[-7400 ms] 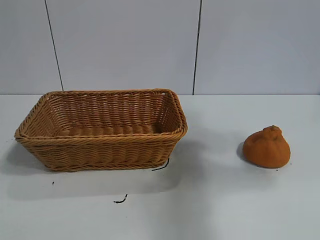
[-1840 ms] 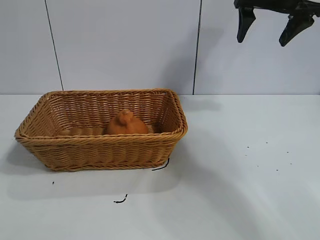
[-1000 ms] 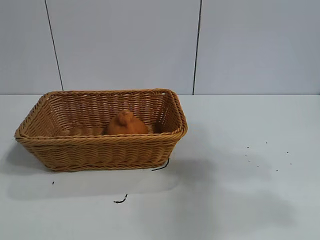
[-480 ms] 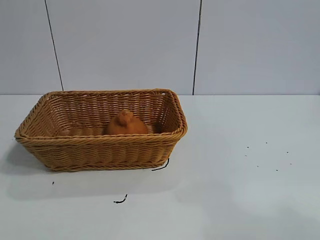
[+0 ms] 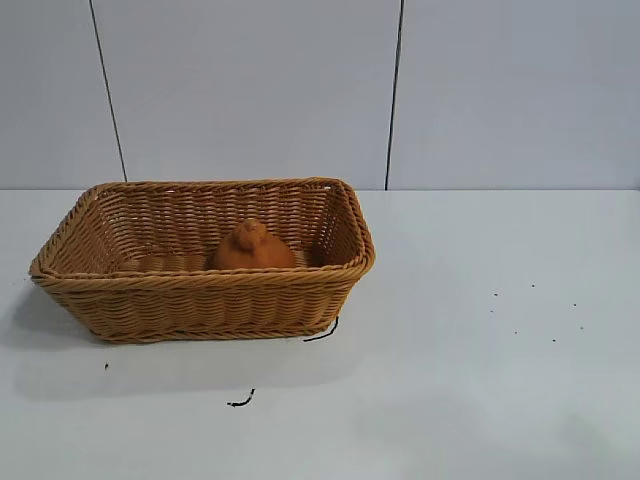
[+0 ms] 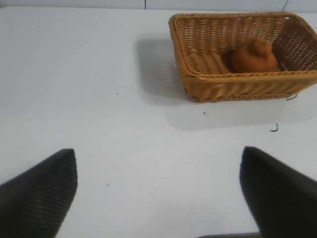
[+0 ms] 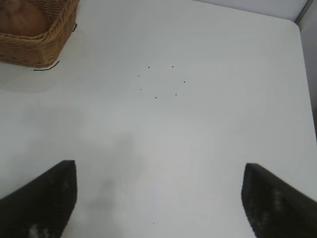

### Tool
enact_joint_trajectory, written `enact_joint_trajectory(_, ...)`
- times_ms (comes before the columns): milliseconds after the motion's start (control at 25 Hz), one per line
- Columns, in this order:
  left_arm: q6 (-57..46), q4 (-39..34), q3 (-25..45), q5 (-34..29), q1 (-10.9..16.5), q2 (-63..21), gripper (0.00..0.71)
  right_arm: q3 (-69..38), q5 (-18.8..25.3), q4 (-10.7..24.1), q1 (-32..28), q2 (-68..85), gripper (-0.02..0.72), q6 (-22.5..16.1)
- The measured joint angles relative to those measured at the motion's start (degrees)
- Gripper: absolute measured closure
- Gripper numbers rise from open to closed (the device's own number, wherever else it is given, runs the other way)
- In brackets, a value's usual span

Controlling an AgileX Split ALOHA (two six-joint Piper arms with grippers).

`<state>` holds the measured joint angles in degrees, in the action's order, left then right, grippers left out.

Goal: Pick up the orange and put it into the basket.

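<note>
The dull-orange orange (image 5: pixel 251 248) with its knobby top rests inside the tan wicker basket (image 5: pixel 200 283), near the middle of its floor. The left wrist view shows the orange (image 6: pixel 254 56) in the basket (image 6: pixel 233 87) too, far from my left gripper (image 6: pixel 158 158), which is open over bare table with nothing between its fingers. My right gripper (image 7: pixel 158 171) is also open and empty above the white table, well away from the basket (image 7: pixel 29 49), where a bit of the orange (image 7: pixel 22 17) shows. Neither arm appears in the exterior view.
The white table (image 5: pixel 480 350) carries small black marks: a curl (image 5: pixel 240 401) in front of the basket, another (image 5: pixel 322 332) at its right corner and several dots (image 5: pixel 532 310) on the right. A panelled grey wall stands behind.
The right arm's shadow on the table at right has shifted toward the front edge over the last second. The orange and basket have not moved.
</note>
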<state>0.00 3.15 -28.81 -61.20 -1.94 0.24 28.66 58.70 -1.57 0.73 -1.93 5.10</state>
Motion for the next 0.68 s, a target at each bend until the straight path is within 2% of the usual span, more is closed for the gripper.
enact_joint_trajectory(680,0.0,0.0,0.0,-0.1,0.0,0.0,0.071,0.0,0.0,0.32,0.0,2.12,0.069,-0.06)
